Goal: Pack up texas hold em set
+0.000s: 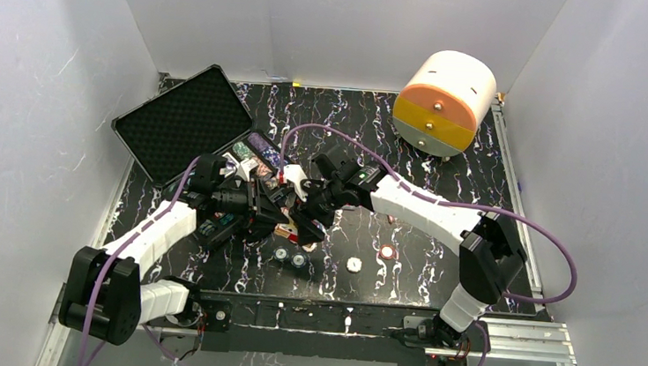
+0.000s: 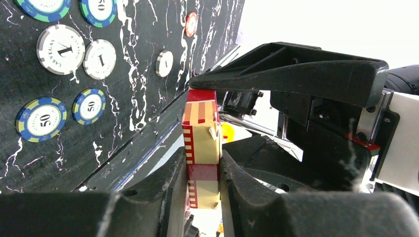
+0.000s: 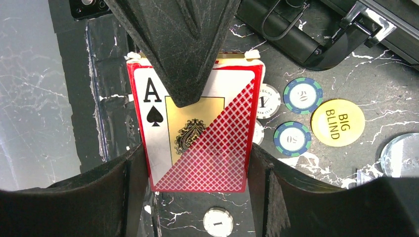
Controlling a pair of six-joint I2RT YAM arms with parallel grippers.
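Note:
The red-backed card deck box (image 3: 197, 143) with an ace of spades face is held above the table. My left gripper (image 2: 203, 173) is shut on its broad faces. My right gripper (image 3: 197, 168) straddles its width, and both fingers touch its sides. In the top view the left gripper (image 1: 267, 206) and the right gripper (image 1: 304, 218) meet in front of the open black case (image 1: 184, 122). Loose chips (image 1: 289, 257) lie on the table below, with a yellow Big Blind button (image 3: 338, 122) among them. Several chips (image 2: 39, 118) also show in the left wrist view.
A big orange-and-white cylinder (image 1: 445, 102) stands at the back right. A white chip (image 1: 354, 264) and a red chip (image 1: 387, 252) lie near the front. The case's latch edge (image 3: 346, 24) is close beyond the deck. White walls enclose the table.

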